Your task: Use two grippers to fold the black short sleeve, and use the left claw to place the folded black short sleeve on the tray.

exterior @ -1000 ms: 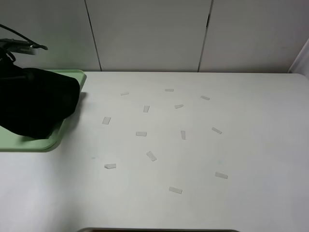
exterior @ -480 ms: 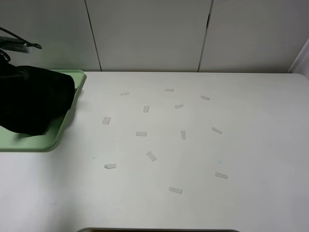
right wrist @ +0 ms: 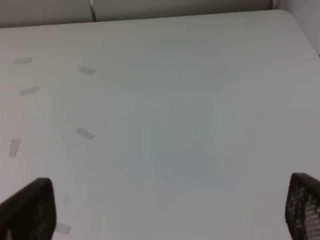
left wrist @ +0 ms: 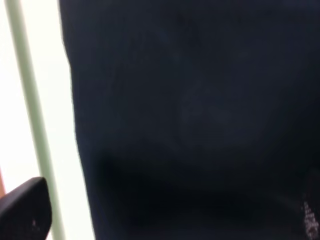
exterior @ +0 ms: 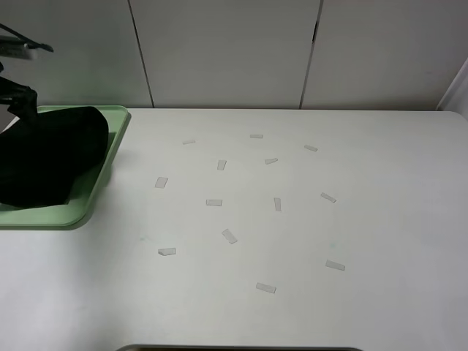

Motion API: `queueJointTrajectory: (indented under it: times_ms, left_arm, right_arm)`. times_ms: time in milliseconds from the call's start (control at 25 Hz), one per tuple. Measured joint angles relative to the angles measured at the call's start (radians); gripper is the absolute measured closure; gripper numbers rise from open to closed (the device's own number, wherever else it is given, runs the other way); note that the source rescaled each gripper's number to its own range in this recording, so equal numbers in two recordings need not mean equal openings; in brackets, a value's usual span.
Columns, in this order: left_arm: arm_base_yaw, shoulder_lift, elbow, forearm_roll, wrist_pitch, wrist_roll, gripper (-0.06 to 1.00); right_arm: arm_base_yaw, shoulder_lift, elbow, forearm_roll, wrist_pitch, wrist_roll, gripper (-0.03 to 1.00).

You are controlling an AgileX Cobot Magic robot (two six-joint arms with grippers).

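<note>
The black short sleeve (exterior: 47, 157) lies as a folded bundle on the pale-green tray (exterior: 113, 139) at the table's far left. It stays inside the tray's right rim. The end of my left arm (exterior: 16, 95) shows just above the shirt's back edge. In the left wrist view the dark cloth (left wrist: 200, 115) fills the frame, and the tray rim (left wrist: 27, 100) runs along one side. My left gripper (left wrist: 167, 215) is open, with its fingertips (left wrist: 25, 210) far apart and nothing pinched. My right gripper (right wrist: 165, 210) hangs open over bare table and holds nothing.
Several small pale tape strips (exterior: 229, 235) are scattered over the middle of the white table (exterior: 380, 219). Grey wall panels stand behind the table's back edge. The right arm is outside the exterior high view.
The shirt has sunk and shifted left, from overhanging the tray's right rim to lying inside it. My left gripper has let go of it and lifted slightly. The right gripper has not moved.
</note>
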Motion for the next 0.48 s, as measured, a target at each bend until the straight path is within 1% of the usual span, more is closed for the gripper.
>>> queueJointTrajectory:
  times_ms: [240,480]
  left_arm:
    - [-0.019,-0.025,-0.015,-0.042,0.030,-0.014,-0.05]
    - [-0.064,-0.010,0.020,-0.050,0.026,-0.048,-0.05]
  right_arm:
    - [0.000,0.000,0.000,0.000,0.000,0.000,-0.03]
    - [0.000,0.000,0.000,0.000,0.000,0.000,-0.03]
